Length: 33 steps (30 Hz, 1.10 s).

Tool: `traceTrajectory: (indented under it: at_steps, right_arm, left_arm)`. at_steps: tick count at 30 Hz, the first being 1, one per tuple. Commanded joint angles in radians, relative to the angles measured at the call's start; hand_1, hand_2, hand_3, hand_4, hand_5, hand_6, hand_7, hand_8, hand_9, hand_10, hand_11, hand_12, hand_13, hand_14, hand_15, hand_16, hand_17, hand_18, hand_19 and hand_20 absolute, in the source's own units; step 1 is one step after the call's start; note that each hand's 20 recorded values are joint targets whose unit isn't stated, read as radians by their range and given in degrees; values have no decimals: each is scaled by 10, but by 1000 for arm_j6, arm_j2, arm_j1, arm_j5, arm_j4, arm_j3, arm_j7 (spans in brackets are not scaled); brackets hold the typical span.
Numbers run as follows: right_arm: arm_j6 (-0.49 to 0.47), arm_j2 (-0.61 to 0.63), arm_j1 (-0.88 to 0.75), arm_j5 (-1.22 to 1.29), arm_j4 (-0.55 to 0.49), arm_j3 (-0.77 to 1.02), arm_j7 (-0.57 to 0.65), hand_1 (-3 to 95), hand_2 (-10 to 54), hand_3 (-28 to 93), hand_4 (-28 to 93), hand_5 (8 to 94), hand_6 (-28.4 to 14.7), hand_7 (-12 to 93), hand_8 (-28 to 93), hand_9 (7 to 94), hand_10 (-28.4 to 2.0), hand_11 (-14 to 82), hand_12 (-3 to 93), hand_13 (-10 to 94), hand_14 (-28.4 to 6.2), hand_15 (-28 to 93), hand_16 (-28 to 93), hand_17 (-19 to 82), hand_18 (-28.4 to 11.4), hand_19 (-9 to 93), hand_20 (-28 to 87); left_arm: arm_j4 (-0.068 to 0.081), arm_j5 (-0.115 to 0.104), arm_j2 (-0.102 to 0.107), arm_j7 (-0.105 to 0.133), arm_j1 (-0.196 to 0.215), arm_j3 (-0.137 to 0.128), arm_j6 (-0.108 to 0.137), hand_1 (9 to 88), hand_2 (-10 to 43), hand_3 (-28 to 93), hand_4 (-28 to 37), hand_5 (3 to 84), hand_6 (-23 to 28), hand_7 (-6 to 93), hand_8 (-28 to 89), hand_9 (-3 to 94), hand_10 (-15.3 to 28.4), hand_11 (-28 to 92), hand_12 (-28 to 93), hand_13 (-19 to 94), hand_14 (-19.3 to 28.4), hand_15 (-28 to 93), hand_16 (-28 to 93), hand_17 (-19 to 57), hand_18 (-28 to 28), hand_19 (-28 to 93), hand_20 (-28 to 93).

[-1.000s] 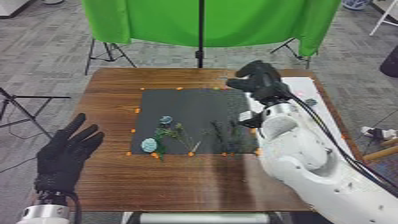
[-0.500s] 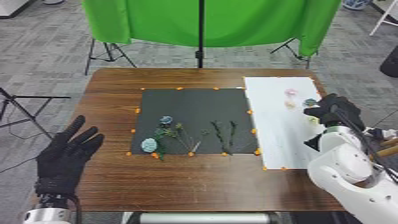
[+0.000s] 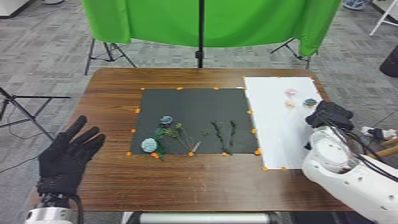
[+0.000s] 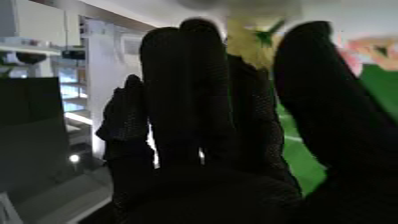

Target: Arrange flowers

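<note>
In the head view my right hand (image 3: 329,114) is over the white sheet's right edge, just below a blue-green flower (image 3: 310,102). Pink (image 3: 290,92) and peach (image 3: 290,104) flowers lie left of it. The right wrist view has my right hand (image 4: 200,150) with straight fingers, a yellow flower (image 4: 251,47) beyond them, not gripped. On the black sheet (image 3: 191,102) are a blue flower (image 3: 166,120), a pale blue bloom (image 3: 149,145), leafy sprigs (image 3: 179,131) and two dark green stems (image 3: 233,134). My left hand (image 3: 64,162) stays open at the table's left edge.
The white sheet (image 3: 275,140) adjoins the black one on the brown table (image 3: 195,185). Orange markers line both sheets. Behind the table hangs a green cloth (image 3: 160,25) with a black stand (image 3: 201,52) before it.
My right hand has swung from the black sheet's far right corner to the white sheet's right edge, then shifted slightly left and nearer, covering the yellow flower in the head view.
</note>
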Motion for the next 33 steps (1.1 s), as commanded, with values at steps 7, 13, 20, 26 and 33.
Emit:
traceTrajectory:
  at_steps: [7,13,20,26,33]
  right_arm:
    - [128,-13,-75,-167,-95,77,-23,577,-95,647,-283,858,24,162,9,928,-69,222,287,776,-44,702,199,339,-205,926,412]
    - [183,-61,-10,-211,-227,14,-121,574,-95,665,-283,868,17,155,14,934,-74,235,285,780,-48,704,205,342,-209,931,415]
    - [178,-220,141,-183,-258,-158,-246,568,-95,675,-283,872,15,151,18,935,-78,241,286,777,-51,709,209,342,-210,932,420]
    - [179,-358,230,-189,-198,-315,-317,560,-95,685,-283,873,16,150,21,934,-77,252,288,773,-54,712,213,337,-210,932,424]
    - [153,-482,266,-167,-94,-389,-341,550,-95,693,-283,872,22,149,18,929,-76,272,283,768,-56,716,214,328,-210,929,422]
  left_arm:
    - [2,1,-13,-14,6,-7,8,196,54,787,-283,355,75,118,-98,347,202,234,111,238,284,508,-84,-95,263,538,155]
    - [1,7,-20,-19,8,-13,3,197,53,788,-283,356,76,120,-99,345,202,235,111,237,284,510,-85,-95,263,538,154]
    - [0,18,-22,-23,2,-11,-4,200,54,784,-283,358,76,114,-98,348,202,231,110,240,284,505,-86,-93,262,536,153]
    - [1,14,-17,-25,3,-14,-1,201,54,784,-283,358,76,114,-98,348,203,230,110,240,284,505,-85,-93,263,537,154]
    - [7,16,-12,-46,-17,-13,-7,201,53,786,-283,357,76,117,-98,347,203,231,112,238,284,508,-84,-95,263,539,154]
